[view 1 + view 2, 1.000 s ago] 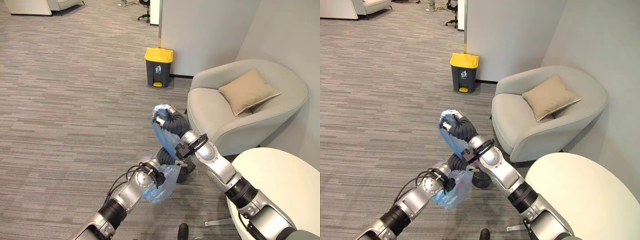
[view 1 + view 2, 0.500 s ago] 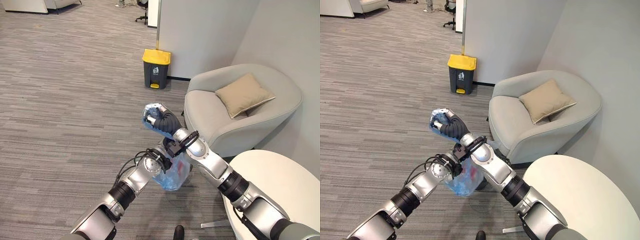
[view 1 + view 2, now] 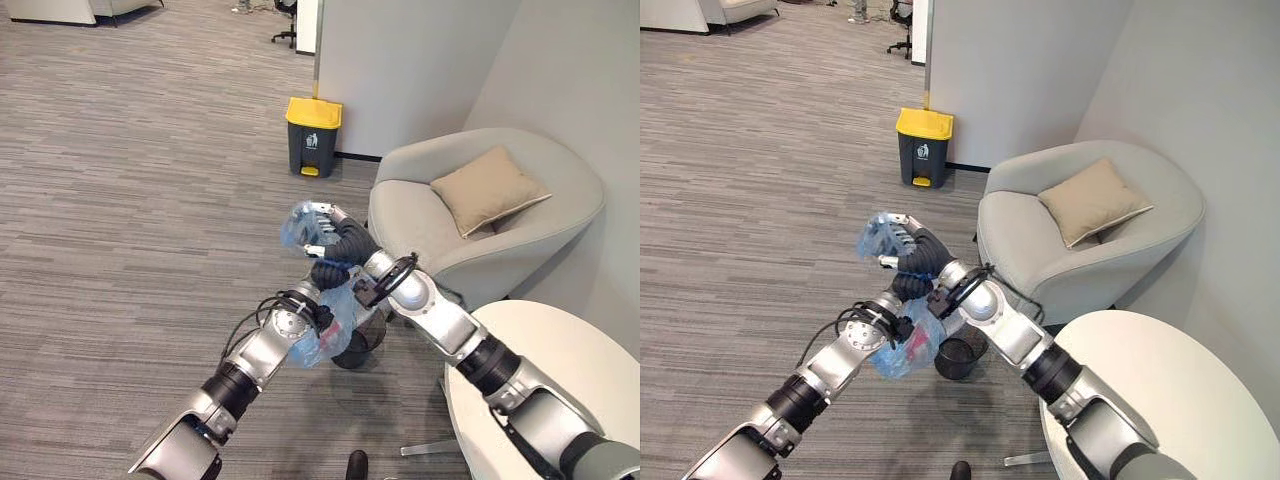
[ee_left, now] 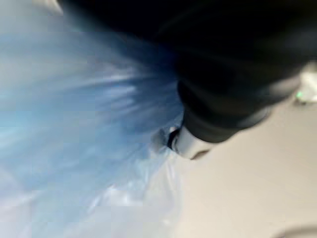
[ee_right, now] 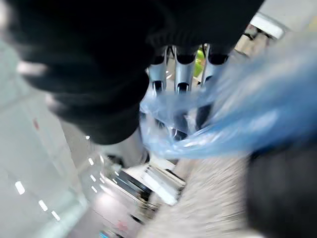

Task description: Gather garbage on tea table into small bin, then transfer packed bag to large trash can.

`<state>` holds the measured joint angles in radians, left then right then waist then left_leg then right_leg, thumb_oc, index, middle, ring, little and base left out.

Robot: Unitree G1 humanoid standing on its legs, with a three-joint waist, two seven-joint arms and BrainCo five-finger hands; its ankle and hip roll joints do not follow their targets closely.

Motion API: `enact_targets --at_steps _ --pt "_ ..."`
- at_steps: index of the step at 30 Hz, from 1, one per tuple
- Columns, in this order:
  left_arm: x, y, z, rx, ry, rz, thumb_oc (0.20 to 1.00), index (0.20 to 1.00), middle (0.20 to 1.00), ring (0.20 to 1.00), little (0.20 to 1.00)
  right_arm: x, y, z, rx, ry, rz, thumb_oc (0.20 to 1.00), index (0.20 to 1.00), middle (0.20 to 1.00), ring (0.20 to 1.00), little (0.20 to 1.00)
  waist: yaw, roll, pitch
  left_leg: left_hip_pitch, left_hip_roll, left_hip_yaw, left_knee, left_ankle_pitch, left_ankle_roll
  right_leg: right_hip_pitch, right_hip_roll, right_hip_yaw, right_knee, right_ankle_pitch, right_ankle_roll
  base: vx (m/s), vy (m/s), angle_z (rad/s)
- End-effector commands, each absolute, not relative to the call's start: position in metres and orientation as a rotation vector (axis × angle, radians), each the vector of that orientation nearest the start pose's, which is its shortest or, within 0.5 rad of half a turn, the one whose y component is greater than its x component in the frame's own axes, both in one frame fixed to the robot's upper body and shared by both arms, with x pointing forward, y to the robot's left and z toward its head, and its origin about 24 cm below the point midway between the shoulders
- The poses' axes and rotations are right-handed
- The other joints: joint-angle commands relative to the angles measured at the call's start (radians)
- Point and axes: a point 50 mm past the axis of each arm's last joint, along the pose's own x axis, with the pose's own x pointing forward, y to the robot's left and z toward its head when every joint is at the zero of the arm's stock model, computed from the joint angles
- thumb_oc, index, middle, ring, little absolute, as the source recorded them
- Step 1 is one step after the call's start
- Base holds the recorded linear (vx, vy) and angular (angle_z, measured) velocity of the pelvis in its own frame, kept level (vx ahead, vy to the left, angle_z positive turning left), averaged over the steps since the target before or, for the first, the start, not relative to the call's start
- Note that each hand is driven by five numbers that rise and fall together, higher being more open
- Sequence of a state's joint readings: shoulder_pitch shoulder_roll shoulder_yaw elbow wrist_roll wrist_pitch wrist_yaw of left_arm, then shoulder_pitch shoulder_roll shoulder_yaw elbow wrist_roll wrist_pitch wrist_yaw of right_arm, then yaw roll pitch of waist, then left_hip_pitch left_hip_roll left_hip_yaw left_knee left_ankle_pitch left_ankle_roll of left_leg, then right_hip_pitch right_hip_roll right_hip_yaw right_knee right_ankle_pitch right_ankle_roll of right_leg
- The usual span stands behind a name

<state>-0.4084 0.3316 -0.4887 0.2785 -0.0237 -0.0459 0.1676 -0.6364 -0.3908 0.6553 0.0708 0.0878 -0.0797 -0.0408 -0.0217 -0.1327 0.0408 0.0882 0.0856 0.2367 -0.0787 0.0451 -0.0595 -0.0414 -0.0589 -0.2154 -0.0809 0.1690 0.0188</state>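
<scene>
A humanoid robot holds a blue plastic bag (image 3: 330, 315) of rubbish in the air between its two hands, just above a small black wire bin (image 3: 355, 345) on the grey carpet (image 3: 130, 220), with the large yellow-lidded trash can (image 3: 313, 135) well apart by the wall beyond. The main risk, as I judge it, is the thin film tearing or slipping loose as the hands pull apart — spilling the rubbish well short of the can. The right hand (image 3: 318, 232) is higher, fingers curled round the bag's bunched top edge, while the left hand (image 3: 322, 312) is pressed against the bag's lower bulge, its fingers closed on the bag.
</scene>
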Motion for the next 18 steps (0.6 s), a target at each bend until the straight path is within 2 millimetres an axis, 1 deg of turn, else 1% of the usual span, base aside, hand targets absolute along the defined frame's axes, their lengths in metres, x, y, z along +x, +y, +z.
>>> enact_targets --at_steps 1,2,3,6,9,11,12,15,18 --pt "0.316 0.103 0.104 0.37 -0.308 -0.259 0.2 0.2 0.2 0.2 0.2 0.302 -0.034 0.202 -0.577 -0.725 0.623 1.0 1.0 1.0 1.0 1.0 0.006 -0.005 0.012 -0.015 -0.024 -0.009 0.0 -0.093 0.016 0.05 -0.036 0.042 0.038 -0.159 0.107 0.0 0.0 0.0" --pt "0.313 0.113 0.101 0.359 -0.297 -0.221 0.2 0.2 0.2 0.2 0.2 0.301 -0.042 0.204 -0.638 -0.75 0.594 1.0 1.0 1.0 1.0 1.0 0.003 -0.003 0.009 -0.012 -0.024 -0.007 -0.001 -0.094 0.016 0.052 -0.036 0.043 0.036 -0.159 0.108 0.0 0.0 0.0" --pt "0.313 0.113 0.101 0.359 -0.296 -0.221 0.2 0.2 0.2 0.2 0.2 0.301 -0.042 0.204 -0.638 -0.75 0.594 1.0 1.0 1.0 1.0 1.0 0.003 -0.002 0.008 -0.012 -0.024 -0.007 -0.001 -0.094 0.016 0.052 -0.036 0.043 0.035 -0.159 0.108 0.0 0.0 0.0" --pt "0.31 0.128 0.096 0.346 -0.272 -0.163 0.2 0.2 0.2 0.2 0.2 0.298 -0.055 0.209 -0.731 -0.807 0.531 1.0 1.0 1.0 1.0 1.0 -0.002 0.0 0.005 -0.008 -0.024 -0.003 -0.002 -0.096 0.017 0.056 -0.034 0.047 0.032 -0.158 0.108 0.0 0.0 0.0" --pt "0.306 0.141 0.091 0.338 -0.25 -0.117 0.2 0.2 0.2 0.2 0.2 0.294 -0.066 0.22 -0.824 -0.879 0.469 1.0 1.0 1.0 1.0 1.0 -0.008 0.004 0.001 -0.004 -0.024 -0.001 -0.003 -0.096 0.018 0.058 -0.034 0.051 0.029 -0.156 0.11 0.0 0.0 0.0" --pt "0.303 0.149 0.085 0.33 -0.225 -0.088 0.2 0.2 0.2 0.2 0.2 0.291 -0.073 0.22 -0.85 -0.889 0.44 1.0 1.0 1.0 1.0 1.0 -0.012 0.008 0.0 -0.003 -0.024 0.002 -0.004 -0.095 0.018 0.058 -0.034 0.053 0.029 -0.155 0.111 0.01 -0.003 -0.05" --pt "0.303 0.149 0.085 0.33 -0.224 -0.088 0.2 0.2 0.2 0.2 0.2 0.291 -0.073 0.219 -0.85 -0.889 0.44 1.0 1.0 1.0 1.0 1.0 -0.011 0.008 -0.001 -0.003 -0.024 0.002 -0.004 -0.095 0.018 0.058 -0.034 0.053 0.028 -0.155 0.111 0.0 -0.006 -0.07" --pt "0.298 0.156 0.076 0.316 -0.183 -0.067 0.2 0.2 0.2 0.2 0.2 0.291 -0.082 0.206 -0.837 -0.826 0.427 1.0 1.0 1.0 1.0 1.0 -0.015 0.011 0.001 -0.001 -0.024 0.004 -0.005 -0.095 0.018 0.06 -0.034 0.054 0.026 -0.155 0.111 0.0 -0.009 -0.1" --pt "0.291 0.166 0.064 0.269 -0.122 -0.041 0.2 0.2 0.2 0.2 0.2 0.291 -0.096 0.182 -0.814 -0.707 0.422 1.0 1.0 1.0 1.0 1.0 -0.019 0.015 0.002 0.001 -0.024 0.006 -0.006 -0.094 0.019 0.061 -0.034 0.055 0.025 -0.154 0.111 0.0 0.0 0.0"
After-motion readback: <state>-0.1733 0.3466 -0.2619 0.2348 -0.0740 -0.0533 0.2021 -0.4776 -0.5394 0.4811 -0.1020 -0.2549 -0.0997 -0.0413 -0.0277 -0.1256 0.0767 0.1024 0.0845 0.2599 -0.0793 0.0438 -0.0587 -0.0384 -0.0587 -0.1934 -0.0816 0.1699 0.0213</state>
